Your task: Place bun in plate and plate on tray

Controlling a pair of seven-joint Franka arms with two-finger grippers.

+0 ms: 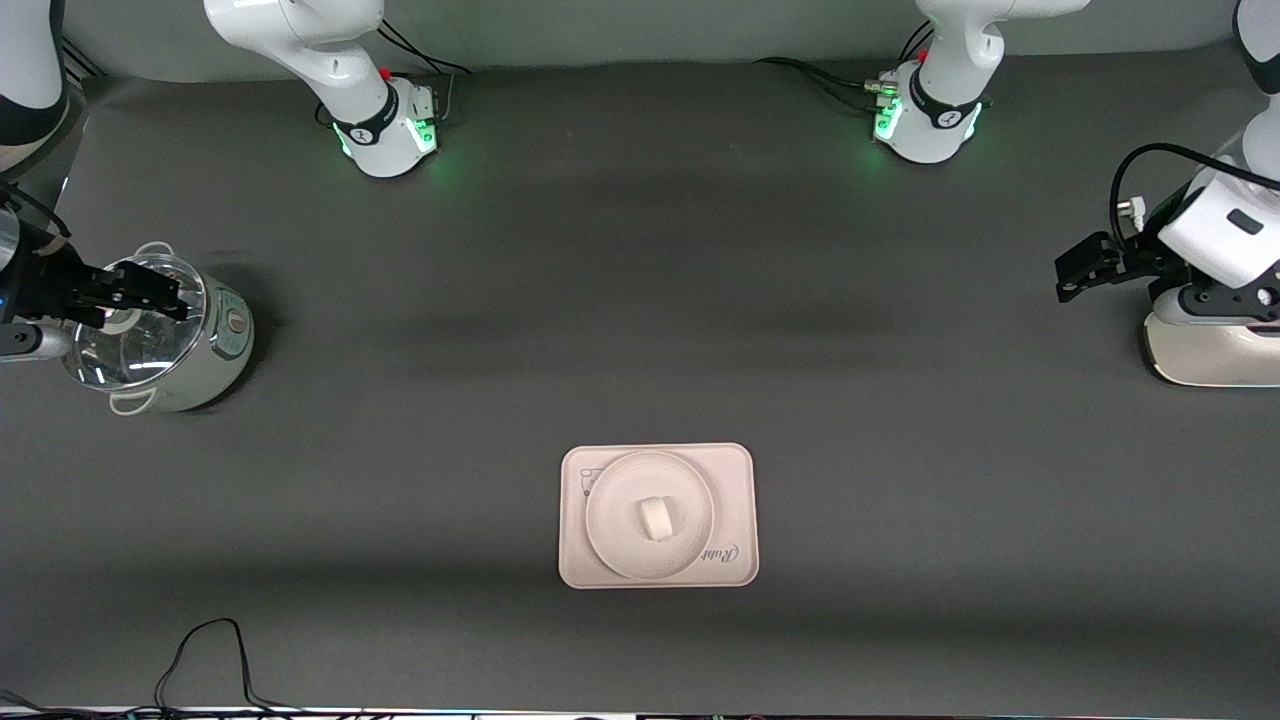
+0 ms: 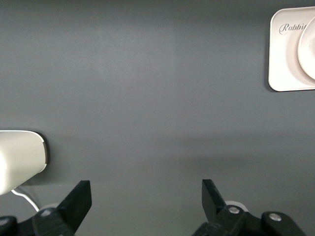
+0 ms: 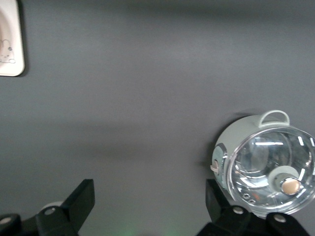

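Note:
The bun (image 1: 656, 518) lies in the middle of the round plate (image 1: 612, 535). The plate rests on the Rabbit tray (image 1: 735, 470), which lies on the table near the front camera, midway between the arms' ends. A corner of the tray (image 2: 283, 59) and the plate's rim (image 2: 309, 49) show in the left wrist view. A tray corner (image 3: 9, 44) shows in the right wrist view. My left gripper (image 1: 1075, 270) (image 2: 146, 194) is open and empty at the left arm's end of the table. My right gripper (image 1: 165, 295) (image 3: 147, 194) is open and empty over the pot.
A white pot (image 1: 215, 340) with a glass lid (image 3: 268, 169) stands at the right arm's end. A white appliance (image 1: 1210, 350) (image 2: 19, 160) sits at the left arm's end, under the left arm. A black cable (image 1: 210, 650) lies at the table's front edge.

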